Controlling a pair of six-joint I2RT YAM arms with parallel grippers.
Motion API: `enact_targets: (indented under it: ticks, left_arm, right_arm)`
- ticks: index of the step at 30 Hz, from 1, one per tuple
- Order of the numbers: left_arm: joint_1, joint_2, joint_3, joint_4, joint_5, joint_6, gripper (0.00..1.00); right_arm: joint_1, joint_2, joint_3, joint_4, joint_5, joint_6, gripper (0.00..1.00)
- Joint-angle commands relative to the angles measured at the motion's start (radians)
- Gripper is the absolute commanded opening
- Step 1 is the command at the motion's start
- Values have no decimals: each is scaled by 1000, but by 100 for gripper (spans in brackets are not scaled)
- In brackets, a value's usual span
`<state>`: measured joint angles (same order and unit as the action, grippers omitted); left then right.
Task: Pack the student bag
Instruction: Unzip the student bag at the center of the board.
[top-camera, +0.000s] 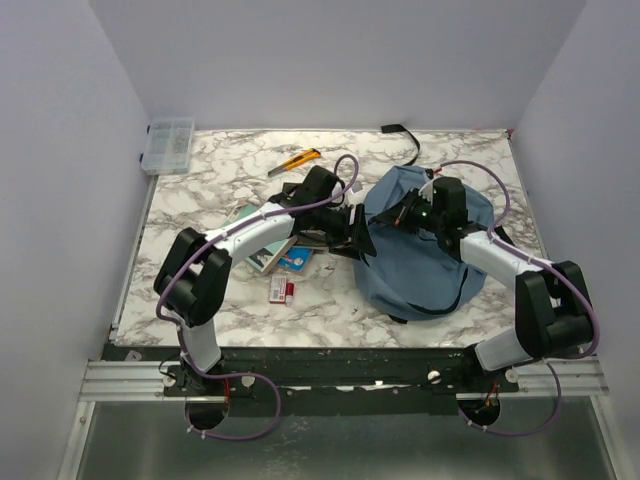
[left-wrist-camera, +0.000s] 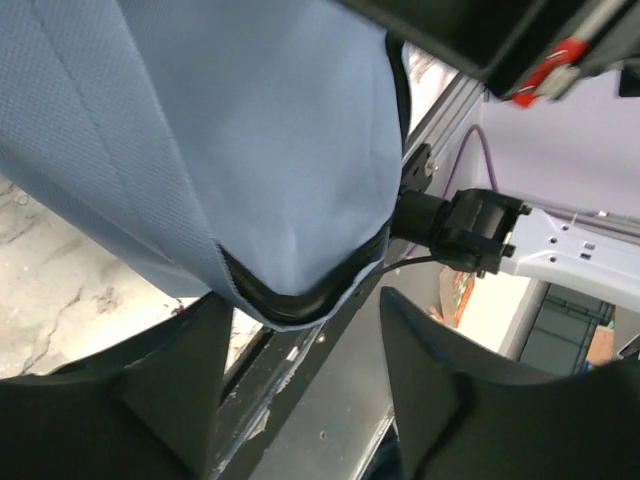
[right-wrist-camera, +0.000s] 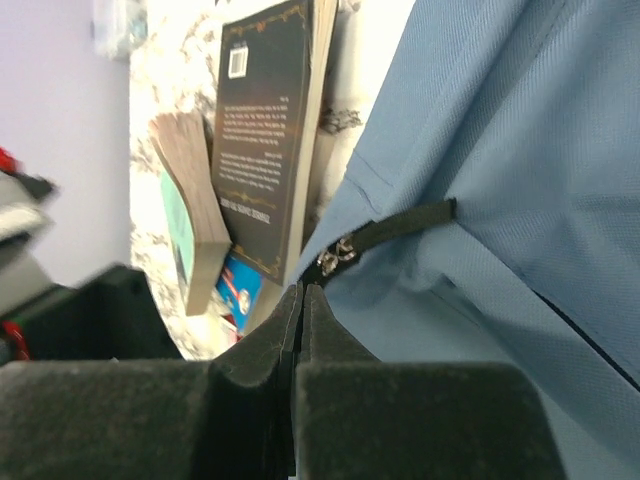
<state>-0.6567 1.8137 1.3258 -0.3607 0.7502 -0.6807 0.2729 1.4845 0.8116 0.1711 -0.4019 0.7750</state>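
Note:
The dusty-blue student bag (top-camera: 430, 262) lies right of centre on the marble table. My right gripper (top-camera: 408, 214) sits on the bag's upper left. In the right wrist view its jaws (right-wrist-camera: 302, 296) are pressed together on the bag's fabric edge (right-wrist-camera: 480, 150), just below a zipper pull on a black tab (right-wrist-camera: 338, 254). My left gripper (top-camera: 356, 228) is at the bag's left side. In the left wrist view it (left-wrist-camera: 305, 335) is open and empty, and the bag's dark-zippered edge (left-wrist-camera: 290, 295) hangs just above the gap between its fingers.
A black book (right-wrist-camera: 265, 130) and a teal book (right-wrist-camera: 185, 225) lie left of the bag, under the left arm (top-camera: 272, 252). A small red-and-white box (top-camera: 281, 290), a yellow knife (top-camera: 298, 160), a clear organiser box (top-camera: 168, 145) and a black strap (top-camera: 402, 136) lie around them.

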Motion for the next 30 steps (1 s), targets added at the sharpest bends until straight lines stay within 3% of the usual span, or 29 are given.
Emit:
enact_targets:
  ticks: [1, 5, 8, 12, 18, 30]
  left_arm:
    - [12, -102, -16, 33, -68, 37, 69]
    - [65, -147, -60, 95, -126, -3, 80]
    - [107, -128, -62, 113, -196, -99, 81]
    - [126, 0, 71, 78, -208, -176, 80]
    - [122, 203, 325, -23, -196, -117, 76]
    - [57, 351, 452, -61, -174, -75, 46]
  right_arm:
    - [-1, -63, -55, 3, -60, -132, 1]
    - [0, -95, -67, -1, -76, -149, 1]
    - [0, -102, -65, -22, -80, -169, 1]
    - [-1, -113, -70, -36, -81, -194, 1]
    - [0, -114, -45, -82, -97, -222, 1]
    - [20, -113, -47, -67, -138, -228, 0]
